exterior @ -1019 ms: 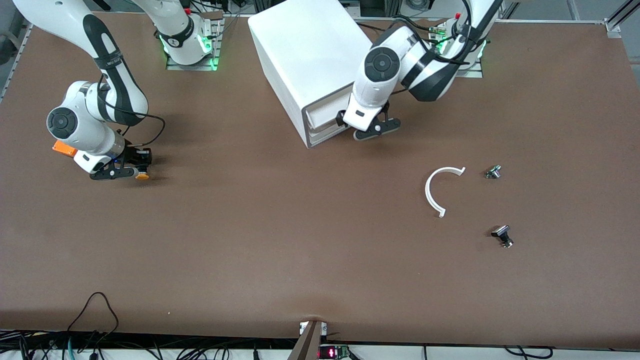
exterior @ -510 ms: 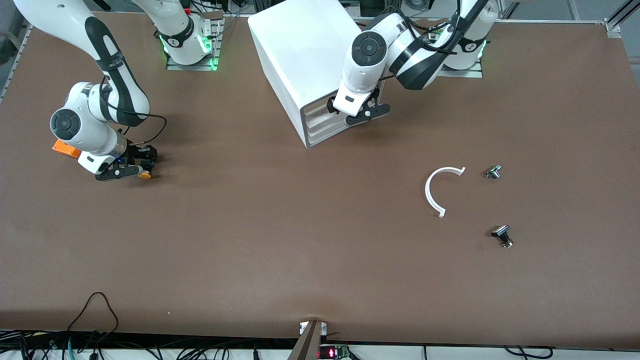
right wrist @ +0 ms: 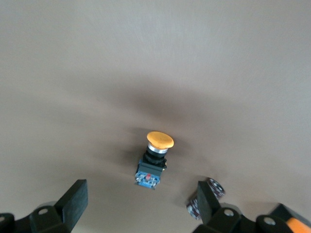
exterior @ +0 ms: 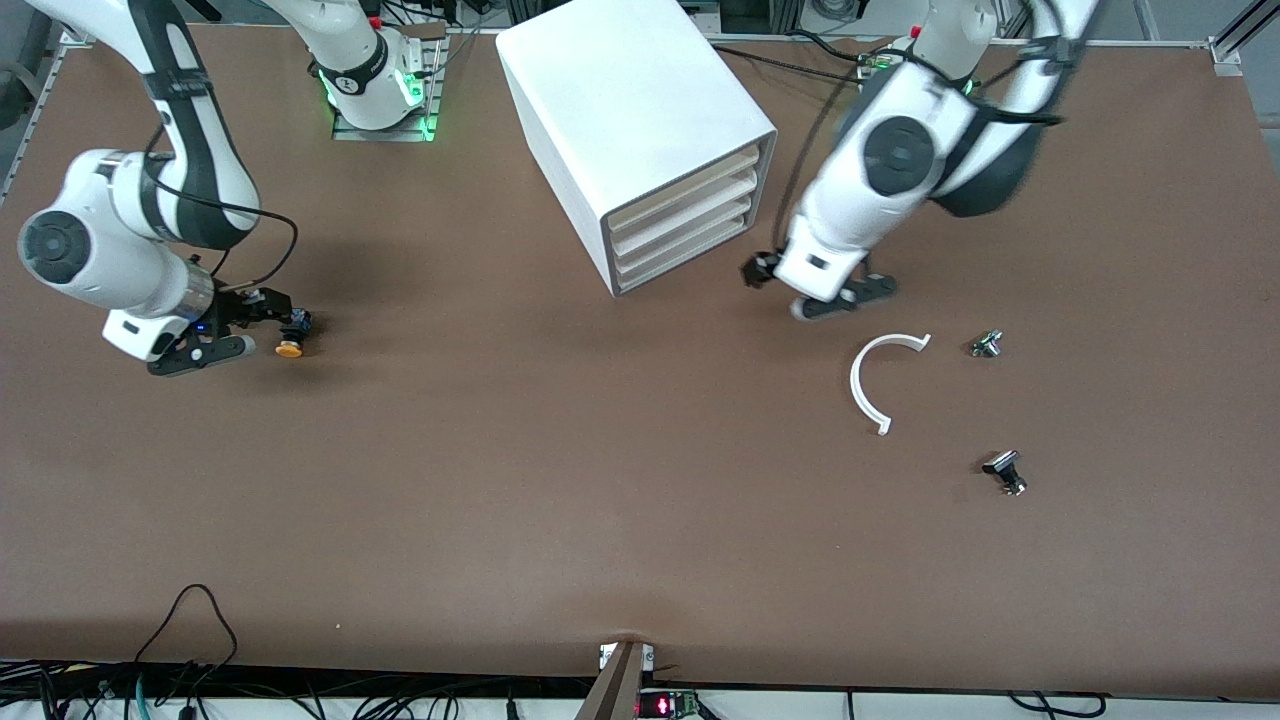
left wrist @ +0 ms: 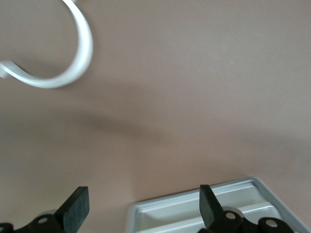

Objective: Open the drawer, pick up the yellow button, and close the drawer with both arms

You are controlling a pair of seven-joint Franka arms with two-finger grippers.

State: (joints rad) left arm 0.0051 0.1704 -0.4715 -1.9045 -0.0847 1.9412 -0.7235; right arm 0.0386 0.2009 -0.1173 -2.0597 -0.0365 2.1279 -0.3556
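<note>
Button [exterior: 289, 349] lay free on the table at the right arm's end, right gripper [exterior: 232, 325] spread wide just beside it. Left gripper [exterior: 812, 285] hung open beside the cabinet [exterior: 630, 120], farther back, its top drawer [exterior: 690, 180] shut.

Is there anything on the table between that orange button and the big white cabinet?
No. In the front view, only bare brown table lies between the button and the cabinet.
</note>
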